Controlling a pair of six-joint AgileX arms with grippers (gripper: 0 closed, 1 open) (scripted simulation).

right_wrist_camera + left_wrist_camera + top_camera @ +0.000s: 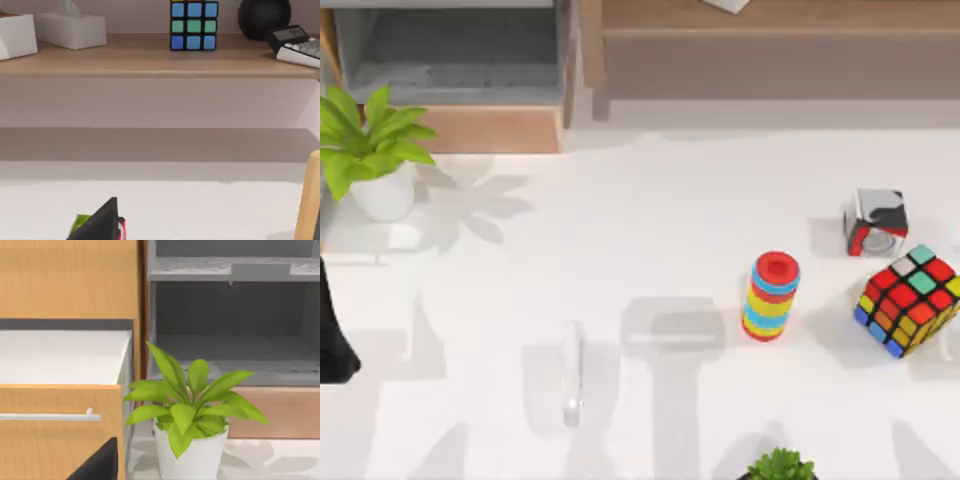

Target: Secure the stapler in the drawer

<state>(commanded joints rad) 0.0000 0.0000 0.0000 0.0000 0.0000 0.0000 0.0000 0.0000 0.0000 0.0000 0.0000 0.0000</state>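
The stapler (572, 374), a slim whitish-silver glossy bar, lies flat on the white table near the front, left of centre. The drawer (490, 128) stands pulled out at the back left, with a white inside and a light-brown wooden front panel. In the left wrist view the drawer (280, 410) sits left of a potted plant. My left gripper (334, 345) is a dark shape at the table's left edge, well left of the stapler. A dark part of my right gripper (100, 222) shows low in the right wrist view, facing the shelf.
A potted plant (375, 150) stands just to the right of the drawer. A coloured ring stack (771, 296), a black-white-red block (875, 222) and a Rubik's cube (911, 299) sit on the right. A wide wooden shelf board (780, 20) runs along the back right.
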